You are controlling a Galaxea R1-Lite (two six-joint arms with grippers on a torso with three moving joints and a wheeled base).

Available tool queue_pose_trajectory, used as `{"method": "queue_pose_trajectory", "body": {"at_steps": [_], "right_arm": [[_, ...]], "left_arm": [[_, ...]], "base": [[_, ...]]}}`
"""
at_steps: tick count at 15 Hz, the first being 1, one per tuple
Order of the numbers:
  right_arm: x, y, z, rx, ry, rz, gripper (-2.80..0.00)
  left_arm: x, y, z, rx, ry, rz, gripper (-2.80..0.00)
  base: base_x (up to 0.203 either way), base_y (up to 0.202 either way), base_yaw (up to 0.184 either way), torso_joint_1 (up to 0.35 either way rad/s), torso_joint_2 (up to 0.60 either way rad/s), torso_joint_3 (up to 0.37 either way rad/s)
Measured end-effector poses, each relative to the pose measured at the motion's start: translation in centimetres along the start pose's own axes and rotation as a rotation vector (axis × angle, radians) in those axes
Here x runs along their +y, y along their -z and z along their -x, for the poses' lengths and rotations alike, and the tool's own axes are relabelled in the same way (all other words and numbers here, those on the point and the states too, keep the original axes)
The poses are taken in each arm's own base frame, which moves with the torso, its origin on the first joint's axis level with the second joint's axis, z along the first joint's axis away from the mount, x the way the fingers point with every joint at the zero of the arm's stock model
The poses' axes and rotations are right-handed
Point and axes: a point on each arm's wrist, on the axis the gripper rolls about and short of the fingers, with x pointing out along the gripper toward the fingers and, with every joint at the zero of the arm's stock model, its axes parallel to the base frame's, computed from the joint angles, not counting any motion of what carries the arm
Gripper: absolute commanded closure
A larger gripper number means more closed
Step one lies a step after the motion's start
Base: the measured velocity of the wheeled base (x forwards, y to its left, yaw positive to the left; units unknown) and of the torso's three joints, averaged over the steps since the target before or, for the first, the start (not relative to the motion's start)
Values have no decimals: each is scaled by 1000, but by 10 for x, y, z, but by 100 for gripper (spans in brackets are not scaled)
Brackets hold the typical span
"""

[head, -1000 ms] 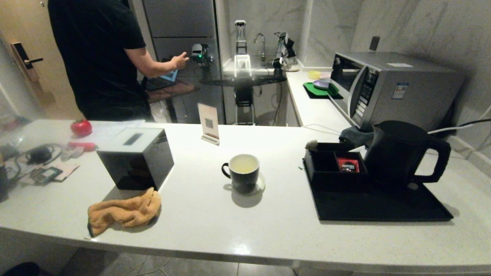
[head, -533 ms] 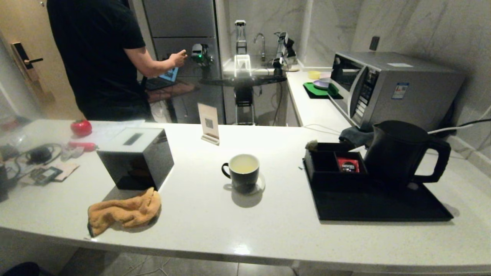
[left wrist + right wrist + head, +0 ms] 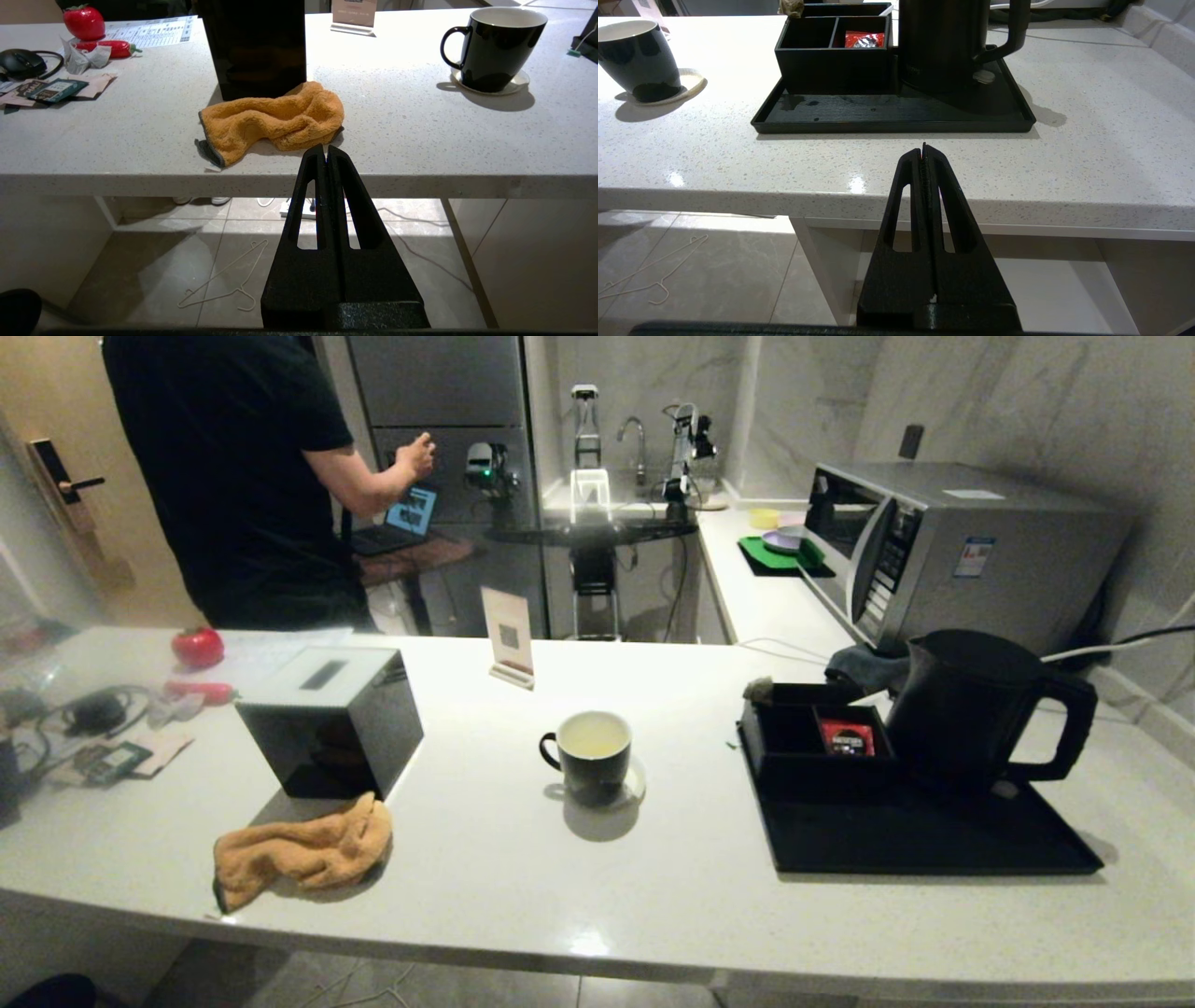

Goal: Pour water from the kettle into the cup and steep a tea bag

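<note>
- Left gripper: jaws pressed together, empty, held above and in front of the worktop edge, near the orange cloth.
- Right gripper: jaws likewise closed on nothing, above and before the worktop edge, facing the tray.
- Cup: upright on a pale coaster, mid-worktop, handle to the robot's left; holds pale yellowish water.
- Kettle: upright on the tray's far right, handle to the robot's right.
- Compartment box: on the tray just beside the kettle; a red packet in one cell.
- Tea bag: on the compartment box's far left corner.
- Worktop, left: black tissue box, cloth before it.
- Room: microwave behind the kettle; person beyond the worktop.
</note>
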Motion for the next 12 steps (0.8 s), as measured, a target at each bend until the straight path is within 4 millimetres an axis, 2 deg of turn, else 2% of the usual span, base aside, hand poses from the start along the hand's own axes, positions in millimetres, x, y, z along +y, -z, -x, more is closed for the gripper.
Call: {"method": "queue_pose_trajectory", "body": {"at_steps": [12], "right_arm": [[0, 0, 0, 0, 0, 0, 0]], "left_arm": [[0, 0, 0, 0, 0, 0, 0]], "base": [[0, 0, 0, 0, 0, 0]]}}
